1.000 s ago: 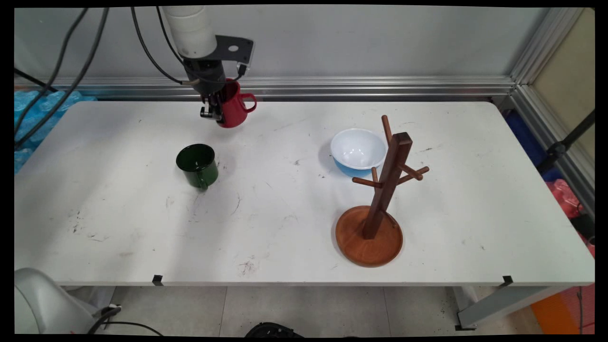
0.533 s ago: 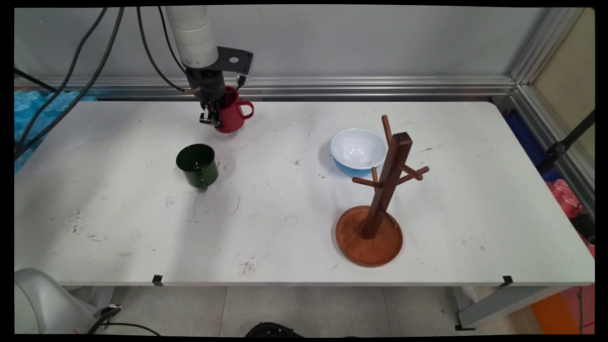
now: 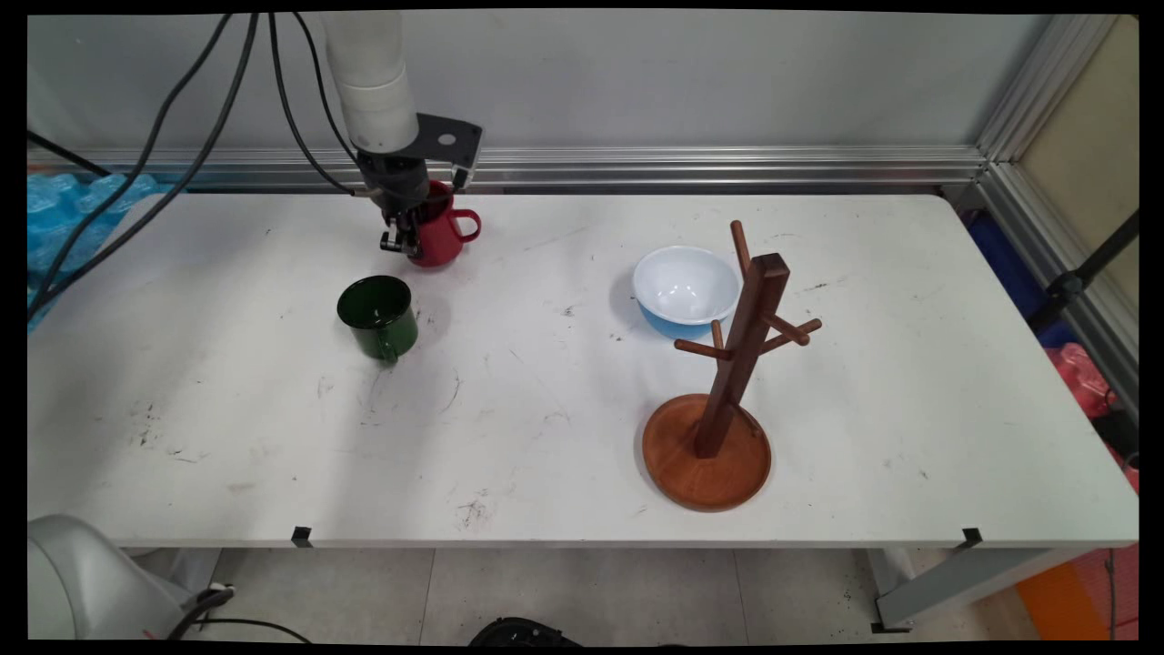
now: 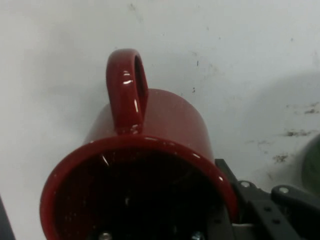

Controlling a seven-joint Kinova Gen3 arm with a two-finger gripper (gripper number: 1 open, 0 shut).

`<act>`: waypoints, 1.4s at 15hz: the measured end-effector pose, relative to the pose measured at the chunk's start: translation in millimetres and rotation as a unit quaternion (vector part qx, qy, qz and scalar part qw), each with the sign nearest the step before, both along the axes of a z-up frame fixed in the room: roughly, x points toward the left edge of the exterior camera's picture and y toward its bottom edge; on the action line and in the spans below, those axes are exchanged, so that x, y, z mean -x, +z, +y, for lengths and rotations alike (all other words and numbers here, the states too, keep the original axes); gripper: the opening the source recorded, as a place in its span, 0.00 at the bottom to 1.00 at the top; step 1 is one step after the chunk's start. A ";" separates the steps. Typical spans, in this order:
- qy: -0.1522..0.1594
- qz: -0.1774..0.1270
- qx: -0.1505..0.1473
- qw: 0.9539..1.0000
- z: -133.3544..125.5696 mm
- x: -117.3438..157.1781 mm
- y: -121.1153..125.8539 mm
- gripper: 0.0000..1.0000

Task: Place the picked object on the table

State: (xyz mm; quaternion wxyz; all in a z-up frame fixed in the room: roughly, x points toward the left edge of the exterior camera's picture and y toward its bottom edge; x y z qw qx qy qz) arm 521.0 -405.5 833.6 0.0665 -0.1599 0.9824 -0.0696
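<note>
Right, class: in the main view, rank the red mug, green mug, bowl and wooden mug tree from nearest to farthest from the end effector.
1. Red mug, in the end effector.
2. Green mug, just in front.
3. Bowl, centre-right.
4. Wooden mug tree, right front.

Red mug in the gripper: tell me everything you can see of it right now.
The red mug is glossy, with a dark inside and one loop handle pointing to the picture's right in the main view. The gripper grips its rim, one finger inside, one outside. It hangs roughly upright near the table's back edge, left of centre, behind the green mug; table contact can't be judged.
</note>
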 end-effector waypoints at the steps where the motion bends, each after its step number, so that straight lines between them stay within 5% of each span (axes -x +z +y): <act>1: -0.001 0.000 0.000 1.000 -0.1 0.0 -2.1 0.00; 12: -0.006 0.003 0.003 1.000 0.3 0.1 -25.3 0.00; 13: -0.006 0.004 0.003 1.000 0.4 0.4 -26.6 1.00; 21: -0.010 0.012 0.012 1.000 2.3 3.7 -28.9 1.00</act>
